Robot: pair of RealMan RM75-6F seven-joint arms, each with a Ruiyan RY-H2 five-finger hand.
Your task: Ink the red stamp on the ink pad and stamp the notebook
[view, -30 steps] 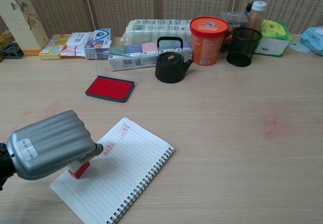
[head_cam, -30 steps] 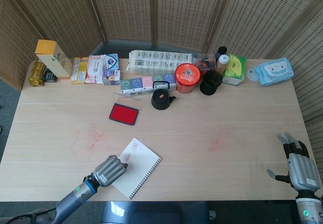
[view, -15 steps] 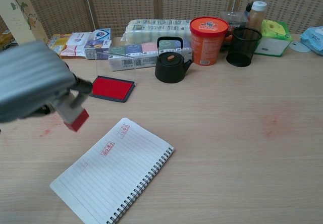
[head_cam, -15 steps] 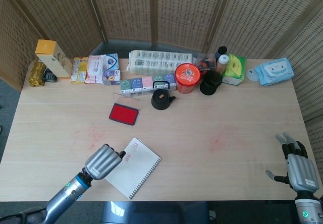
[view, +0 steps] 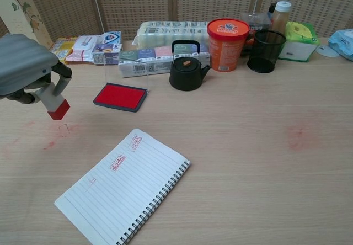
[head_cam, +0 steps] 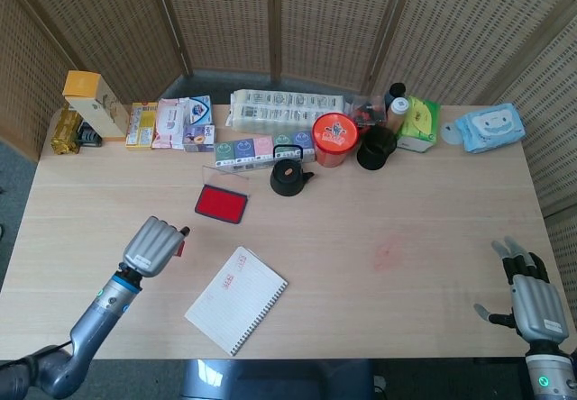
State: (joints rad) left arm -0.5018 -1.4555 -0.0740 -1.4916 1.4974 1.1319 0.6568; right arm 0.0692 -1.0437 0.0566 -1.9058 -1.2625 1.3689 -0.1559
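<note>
Left hand, cut off at frame edge, grips the stamp left of the notebook. Right hand, fingers spread, holds nothing, far right of the notebook.

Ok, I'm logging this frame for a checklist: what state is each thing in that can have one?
Left hand: holds the red stamp in the air, beside the notebook.
Right hand: empty, fingers apart.
Ink pad: lid up, red pad bare.
Notebook: open, flat, stamp marks on page.
Teapot: lid on.

Ink pad behind notebook, kettle to its right
</note>
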